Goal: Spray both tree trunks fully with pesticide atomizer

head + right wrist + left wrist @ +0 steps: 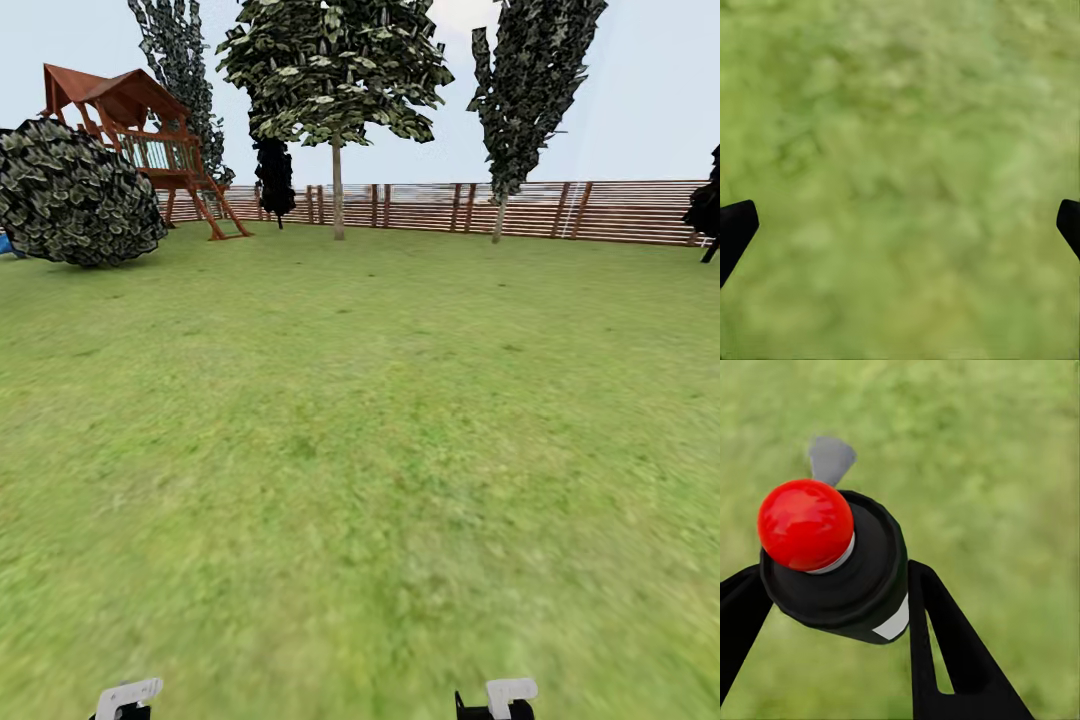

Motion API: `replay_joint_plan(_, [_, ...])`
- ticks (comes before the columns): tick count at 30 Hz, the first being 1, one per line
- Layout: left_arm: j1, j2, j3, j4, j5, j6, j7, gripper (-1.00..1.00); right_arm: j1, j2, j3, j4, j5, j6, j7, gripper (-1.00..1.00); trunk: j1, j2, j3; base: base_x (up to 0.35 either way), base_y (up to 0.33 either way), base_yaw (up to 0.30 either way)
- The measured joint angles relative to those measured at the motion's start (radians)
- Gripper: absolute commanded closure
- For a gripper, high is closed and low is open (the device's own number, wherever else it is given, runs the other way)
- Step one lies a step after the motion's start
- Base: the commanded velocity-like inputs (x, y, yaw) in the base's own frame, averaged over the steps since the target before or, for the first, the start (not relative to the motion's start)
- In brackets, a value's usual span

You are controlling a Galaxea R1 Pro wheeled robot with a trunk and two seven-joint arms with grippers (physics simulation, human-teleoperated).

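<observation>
My left gripper [832, 585] is shut on the pesticide atomizer [832, 562], a dark bottle with a round red tip [804, 523] and a white band, held over grass. My right gripper [900, 225] is open with nothing between its black fingertips [735, 229], also above grass. Far across the lawn stand two trees with bare pale trunks, one near the middle [338, 190] and one further right [498, 215], both in front of the fence. The paved floor is out of view.
A reddish slat fence [600, 210] closes the far side of the lawn. A wooden play tower [150, 140] and a large round bush [75, 195] stand at the far left. Open grass [360, 450] stretches between me and the trees.
</observation>
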Motion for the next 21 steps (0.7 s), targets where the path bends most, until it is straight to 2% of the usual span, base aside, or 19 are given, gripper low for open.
replay_joint_plan(10, [0.0, -0.002, 0.0, 0.0, 0.0, 0.0, 0.0, 1.0, 0.0, 0.003, 0.0, 0.001, 0.002, -0.002, 0.0, -1.0, 0.0, 0.0, 0.0, 0.301, 0.0, 0.222])
replay_joint_plan(21, [0.0, -0.002, 0.0, 0.0, 0.0, 0.001, 0.0, 1.0, 0.001, 0.001, -0.001, 0.001, 0.004, 0.0, -0.001, -1.0, 0.0, 0.0, 0.0, 0.336, 0.0, 0.021])
